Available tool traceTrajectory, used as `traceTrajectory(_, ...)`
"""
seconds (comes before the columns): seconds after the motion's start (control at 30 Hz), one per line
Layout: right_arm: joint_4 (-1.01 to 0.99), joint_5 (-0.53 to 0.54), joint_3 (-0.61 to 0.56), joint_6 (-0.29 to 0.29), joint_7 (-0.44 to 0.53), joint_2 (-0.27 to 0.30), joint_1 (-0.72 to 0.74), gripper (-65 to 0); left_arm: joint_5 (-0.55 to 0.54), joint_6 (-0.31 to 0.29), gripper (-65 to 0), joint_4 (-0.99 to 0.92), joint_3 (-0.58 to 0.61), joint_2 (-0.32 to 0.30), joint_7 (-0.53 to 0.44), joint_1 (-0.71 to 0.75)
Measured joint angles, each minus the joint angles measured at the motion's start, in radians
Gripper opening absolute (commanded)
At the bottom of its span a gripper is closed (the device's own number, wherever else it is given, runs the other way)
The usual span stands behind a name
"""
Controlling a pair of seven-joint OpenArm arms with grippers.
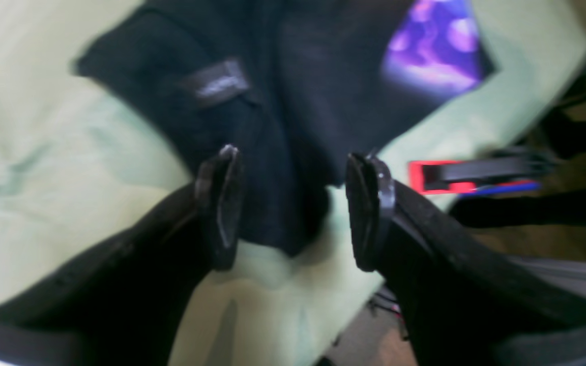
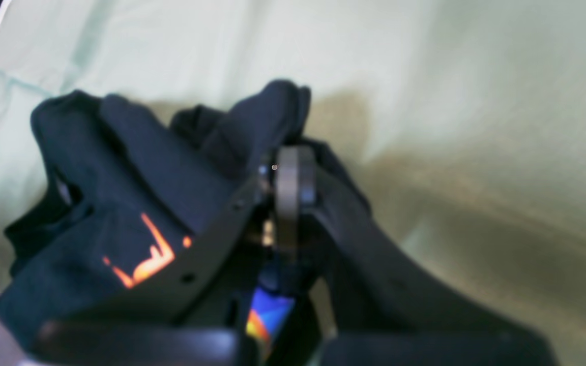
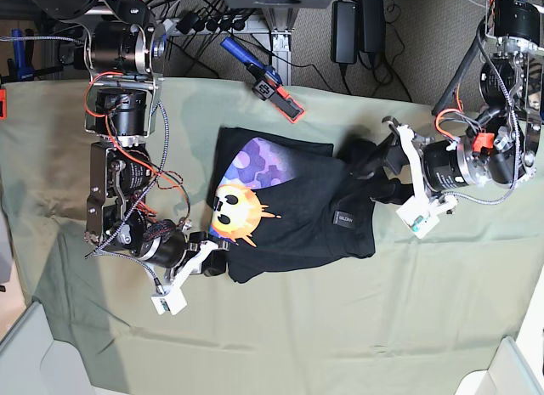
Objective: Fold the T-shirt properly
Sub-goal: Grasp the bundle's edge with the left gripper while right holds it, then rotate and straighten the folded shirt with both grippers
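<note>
The black T-shirt (image 3: 297,208) lies partly folded on the pale green cloth, its sun-face print and purple patch facing up. A small grey label (image 3: 344,218) shows on its right fold. At the shirt's right edge my left gripper (image 3: 370,170) is open. In the left wrist view its fingers (image 1: 222,203) stand wide apart over a black fold of the T-shirt (image 1: 283,76), gripping nothing. My right gripper (image 3: 217,263) is at the shirt's lower left corner. In the right wrist view that gripper (image 2: 293,173) is shut above black fabric of the T-shirt (image 2: 145,168), gripping nothing.
The green cloth (image 3: 340,327) covers the whole table. A red, black and blue hand tool (image 3: 272,89) lies at the back edge, also seen from the left wrist as the tool (image 1: 471,175). Cables and power bricks hang behind the table. Pale bins sit at the front corners.
</note>
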Motion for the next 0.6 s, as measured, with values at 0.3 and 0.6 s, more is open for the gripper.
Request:
traceTrajectory(0.3, -0.001, -0.118, 0.0, -0.001, 0.085, 0.0, 0.05, -65.0, -0.006, -0.018, -63.6, 0.126, 0.135, -0.004, 0.0, 0.099)
traceTrajectory(0.6, -0.173, -0.262, 0.0, -0.002, 0.196, -0.005, 0.14, -65.0, 0.44, -0.023, -64.1, 0.119, 0.413, 0.009, -0.227, 0.098)
